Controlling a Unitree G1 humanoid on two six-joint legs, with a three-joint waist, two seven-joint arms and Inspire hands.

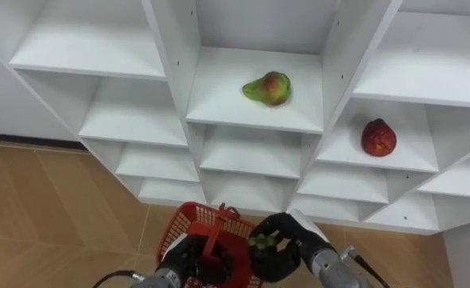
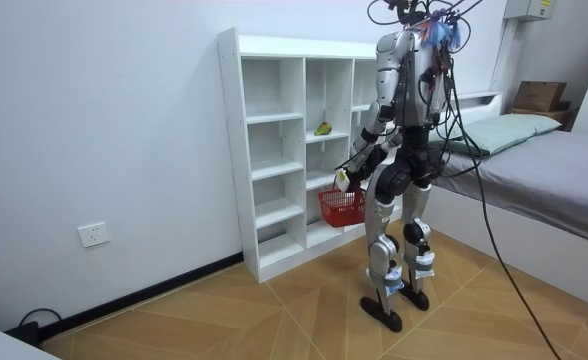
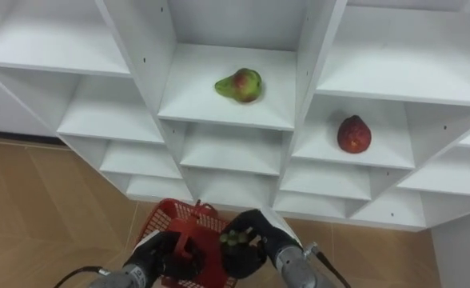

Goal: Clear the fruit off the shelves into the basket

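Two fruits lie on the white shelves [image 1: 219, 104]: a pear [image 1: 267, 88] at 12 o'clock from the red basket [image 1: 183, 228], and a red fruit [image 1: 378, 138] at about 2 o'clock, one bay over and a shelf lower. Low in the eye views, the right hand [image 1: 283, 258] is curled tight round a small bunch of green grapes [image 1: 261, 238], just over the basket's rim at 3 o'clock. The left hand [image 1: 181, 258] grips the basket's handle.
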